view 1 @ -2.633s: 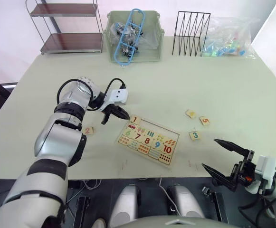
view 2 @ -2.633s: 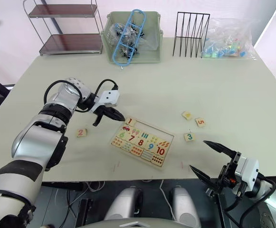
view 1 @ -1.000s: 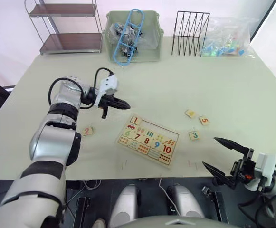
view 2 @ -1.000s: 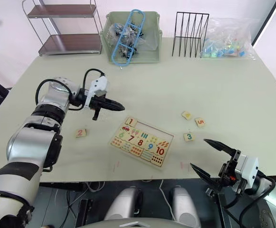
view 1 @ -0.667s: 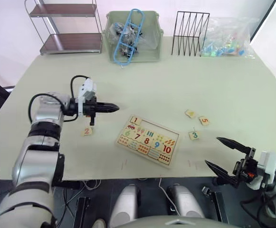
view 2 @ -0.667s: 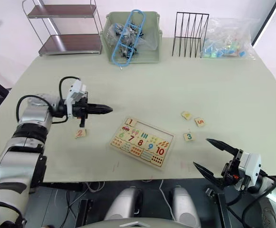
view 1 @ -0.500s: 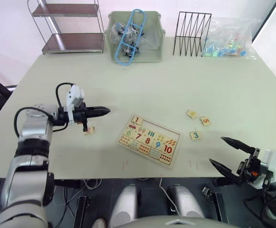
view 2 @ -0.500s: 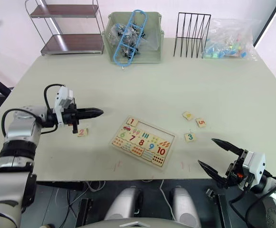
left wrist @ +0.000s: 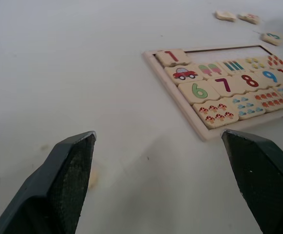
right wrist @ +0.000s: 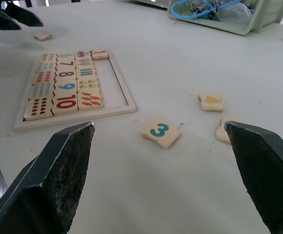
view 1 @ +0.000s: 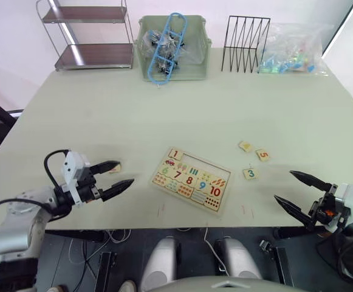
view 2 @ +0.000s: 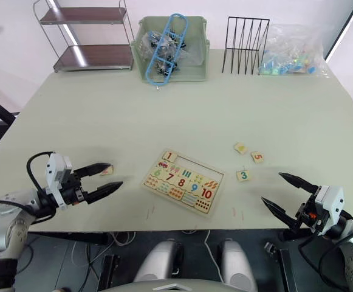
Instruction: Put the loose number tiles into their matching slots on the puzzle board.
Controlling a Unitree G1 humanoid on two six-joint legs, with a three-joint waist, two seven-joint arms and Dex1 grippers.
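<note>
the puzzle board (view 1: 191,187) lies flat and askew near the front edge of the pale surface (view 1: 182,115), its lower rows filled with numbers 6 to 10 and counting pictures. the 1 tile (view 1: 175,154) sits seated in the end slot at the board's far-left corner, while the rest of the slot row (left wrist: 229,50) along that long edge stands open. three loose tiles lie in a cluster on the surface to the right of the board: the 3 tile (view 1: 250,173) nearest, the 5 tile (view 1: 262,154) just beyond it, and a yellow-digit tile (view 1: 245,146) beside that one, its number too small to read. another loose tile (view 1: 113,167) rests well to the left of the board, partly hidden by the left hand (view 1: 118,175), whose black fingers are spread wide and grasp nothing, one finger over that tile. the right hand (view 1: 294,191) hovers by the front-right edge of the surface, likewise spread and empty. along the far edge stand a two-tier wire shelf (view 1: 91,36), a green bin (view 1: 173,39) with a blue plastic piece, a black wire rack (view 1: 245,35) and a clear bag of coloured items (view 1: 291,47).
</note>
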